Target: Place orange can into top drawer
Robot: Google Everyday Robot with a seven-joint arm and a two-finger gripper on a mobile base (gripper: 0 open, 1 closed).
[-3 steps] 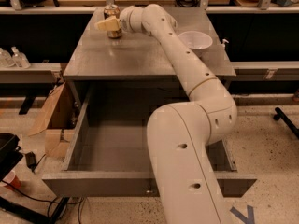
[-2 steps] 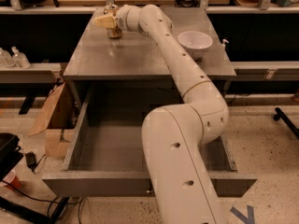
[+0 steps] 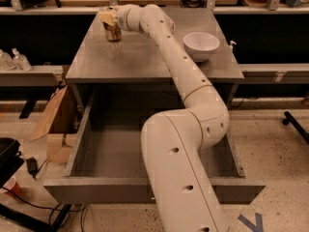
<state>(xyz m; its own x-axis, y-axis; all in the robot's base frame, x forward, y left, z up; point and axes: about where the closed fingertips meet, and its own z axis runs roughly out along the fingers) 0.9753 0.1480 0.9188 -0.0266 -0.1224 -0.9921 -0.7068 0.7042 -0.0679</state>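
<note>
Gold-orange with dark brown markings, the small cylindrical drink can (image 3: 113, 32) leans to the left on the grey cabinet top (image 3: 140, 57), between the fingers of the cream claw gripper (image 3: 108, 18), which reaches around its upper part from the side. I cannot tell whether the claw grips it. The wide grey top drawer (image 3: 91, 191) lies open well below the claw, and a round white bowl (image 3: 201, 45) sits well off to its side.
</note>
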